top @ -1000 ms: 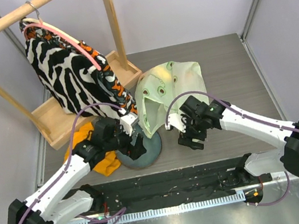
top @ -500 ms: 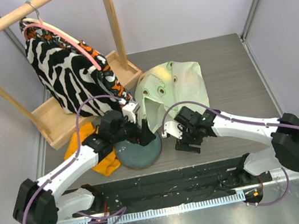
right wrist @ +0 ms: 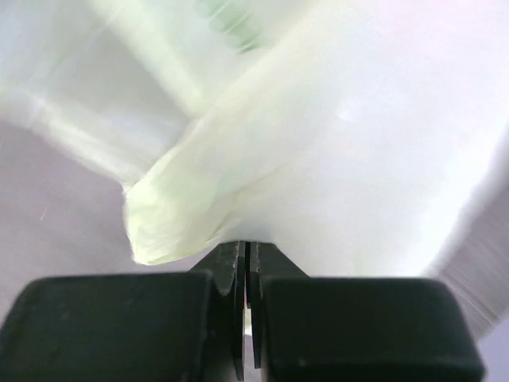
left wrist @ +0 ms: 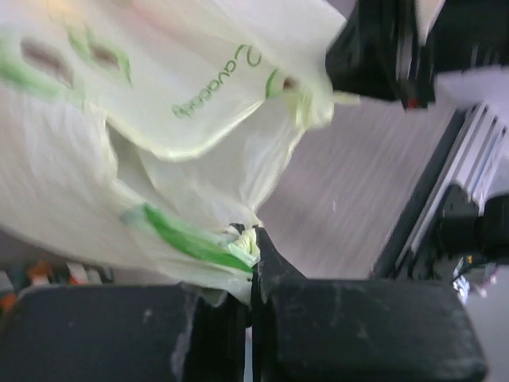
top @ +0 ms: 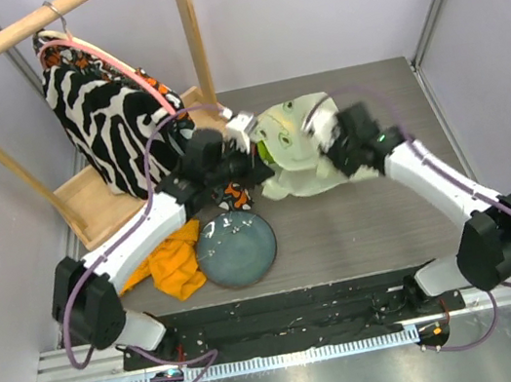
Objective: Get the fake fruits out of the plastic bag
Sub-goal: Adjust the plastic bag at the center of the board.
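Grey table (top: 389, 217), plastic bag (top: 304, 155) nipped by left gripper (left wrist: 253, 248) and right gripper (right wrist: 245, 253) (wrist views blurred), its inside hidden.

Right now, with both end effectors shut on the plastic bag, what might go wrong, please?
The left end effector and right end effector each pinch only a thin fold of the plastic bag; pulling apart could tear it or let it slip. The left arm sits close beside the wooden rack and zebra-print garment; it might snag them.
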### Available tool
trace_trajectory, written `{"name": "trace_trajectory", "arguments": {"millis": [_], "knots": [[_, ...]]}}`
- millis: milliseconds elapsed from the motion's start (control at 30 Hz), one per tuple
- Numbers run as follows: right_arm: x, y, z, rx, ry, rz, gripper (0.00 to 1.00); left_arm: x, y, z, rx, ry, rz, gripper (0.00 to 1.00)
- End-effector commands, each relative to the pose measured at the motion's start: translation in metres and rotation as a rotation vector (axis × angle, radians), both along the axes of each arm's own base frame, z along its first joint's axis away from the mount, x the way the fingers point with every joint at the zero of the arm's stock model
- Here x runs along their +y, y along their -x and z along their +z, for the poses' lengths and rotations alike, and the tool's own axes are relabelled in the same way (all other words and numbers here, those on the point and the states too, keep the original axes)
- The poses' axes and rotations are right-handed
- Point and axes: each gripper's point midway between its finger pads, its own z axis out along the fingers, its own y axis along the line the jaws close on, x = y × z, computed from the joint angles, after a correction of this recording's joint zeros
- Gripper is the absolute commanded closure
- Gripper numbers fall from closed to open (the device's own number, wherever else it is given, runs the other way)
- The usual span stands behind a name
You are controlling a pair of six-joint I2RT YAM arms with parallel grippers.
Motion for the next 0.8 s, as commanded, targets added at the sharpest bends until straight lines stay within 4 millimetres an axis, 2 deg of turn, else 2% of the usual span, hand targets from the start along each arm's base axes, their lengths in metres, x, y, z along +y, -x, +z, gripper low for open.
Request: {"name": "trace_trajectory", "arguments": {"millis": [0,33,67,100,133,167,200,233,267,300,333,367,400,433,467,567,600,633,667,700,733,767], "knots": [[-0.032,-0.088,0.106,-0.174,-0.292,-0.214,0.99,-0.022,-0.045,0.054,-0.106,-0.033,-0.071,1.0],[-0.06,-0.105,0.12,-0.204,-0.32,-0.285,0.99,-0.031,-0.064,0.029,-0.05,-0.095,-0.086,1.0],[-0.069,-0.126,0.153,-0.272,-0.361,-0.308,0.99,-0.037,-0.076,0.072,-0.084,-0.097,-0.094,1.0],[-0.077,-0.144,0.15,-0.246,-0.409,-0.352,0.99,-0.041,-0.087,0.078,-0.106,-0.123,-0.118,1.0],[-0.089,-0.159,0.156,-0.259,-0.439,-0.394,0.99,-0.05,-0.108,0.045,-0.041,-0.166,-0.132,1.0],[-0.112,-0.177,0.187,-0.333,-0.472,-0.436,0.99,-0.053,-0.121,0.095,-0.122,-0.116,-0.127,1.0],[-0.116,-0.198,0.172,-0.286,-0.519,-0.481,0.99,-0.057,-0.134,0.096,-0.127,-0.111,-0.116,1.0],[-0.123,-0.209,0.177,-0.299,-0.542,-0.503,0.99,-0.055,-0.156,0.087,-0.12,-0.113,-0.088,1.0],[-0.135,-0.224,0.206,-0.371,-0.567,-0.515,0.99,-0.054,-0.17,0.116,-0.198,-0.076,-0.056,1.0],[-0.139,-0.237,0.21,-0.391,-0.588,-0.528,0.99,-0.051,-0.181,0.123,-0.231,-0.068,-0.03,1.0],[-0.144,-0.254,0.2,-0.386,-0.601,-0.555,0.99,-0.05,-0.194,0.132,-0.283,-0.052,-0.004,1.0],[-0.148,-0.265,0.222,-0.45,-0.613,-0.55,0.99,-0.044,-0.203,0.139,-0.32,-0.048,0.02,1.0],[-0.151,-0.275,0.233,-0.499,-0.621,-0.548,0.99,-0.042,-0.21,0.136,-0.341,-0.065,0.044,1.0],[-0.155,-0.286,0.229,-0.507,-0.623,-0.563,0.99,-0.041,-0.215,0.144,-0.394,-0.068,0.049,1.0],[-0.155,-0.29,0.251,-0.564,-0.634,-0.542,0.99,-0.039,-0.216,0.146,-0.428,-0.086,0.04,1.0],[-0.155,-0.29,0.268,-0.604,-0.644,-0.522,0.99,-0.04,-0.202,0.15,-0.442,-0.11,-0.004,1.0],[-0.157,-0.287,0.271,-0.601,-0.662,-0.536,0.99,-0.05,-0.187,0.137,-0.409,-0.13,-0.055,1.0],[-0.159,-0.283,0.27,-0.59,-0.673,-0.548,0.99,-0.052,-0.173,0.122,-0.383,-0.178,-0.103,1.0],[-0.156,-0.27,0.289,-0.6,-0.719,-0.534,0.99,-0.056,-0.158,0.115,-0.362,-0.196,-0.141,1.0],[-0.165,-0.262,0.294,-0.602,-0.732,-0.549,0.99,-0.067,-0.13,0.114,-0.346,-0.205,-0.196,1.0],[-0.165,-0.254,0.299,-0.599,-0.748,-0.552,0.99,-0.069,-0.106,0.085,-0.259,-0.246,-0.26,1.0],[-0.163,-0.235,0.31,-0.6,-0.772,-0.557,0.99,-0.072,-0.088,0.073,-0.217,-0.265,-0.299,1.0]]}}
